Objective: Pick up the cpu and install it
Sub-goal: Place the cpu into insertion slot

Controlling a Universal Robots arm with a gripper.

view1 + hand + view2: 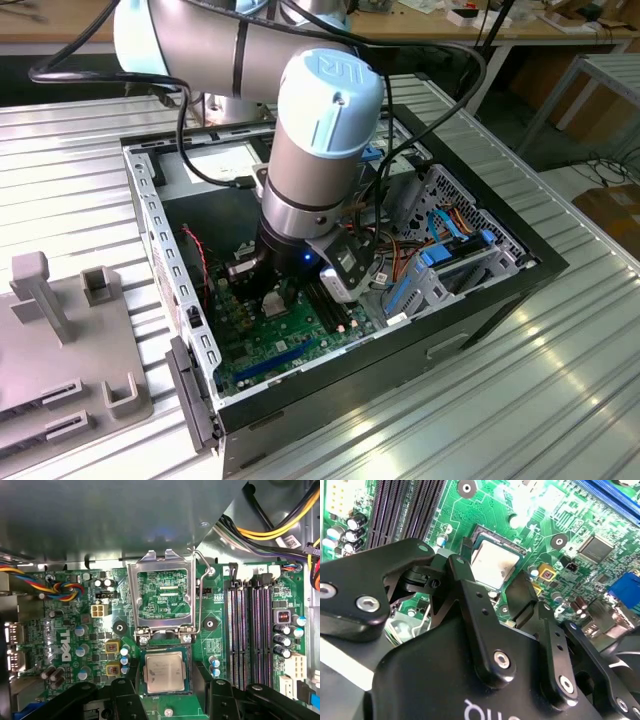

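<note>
- Exterior view's left: a grey fixture plate [60,335] lies on the ribbed table, well apart from the work and not involved in it.
- The open computer case [150,230] has the green motherboard [290,345] on its floor, and the arm reaches down into it.
- The gripper [167,680] hangs low over the board. Its fingers [462,577] are apart, one on each side of the cpu [164,671]. In both wrist views a sliver of socket shows beside the chip, so I judge nothing is clamped.
- Location: the cpu lies in the socket recess, just beside the raised socket frame [162,597] and near the memory slots [250,630].
- Orientation: it lies flat with its metal top up. It is square, so it has no real long axis. Its edges run parallel to the frame and the slots. I cannot tell where its corner mark sits.
- Judgement on the step in hand, seating the chip: keep the fingers square to its edges and the wrist level. Move only straight up or down, never sideways across the socket, and stay clear of the frame's hinge and lever.
- Exterior view's right: the drive cage [450,270] and its loose cables sit near the wrist and could snag it.
</note>
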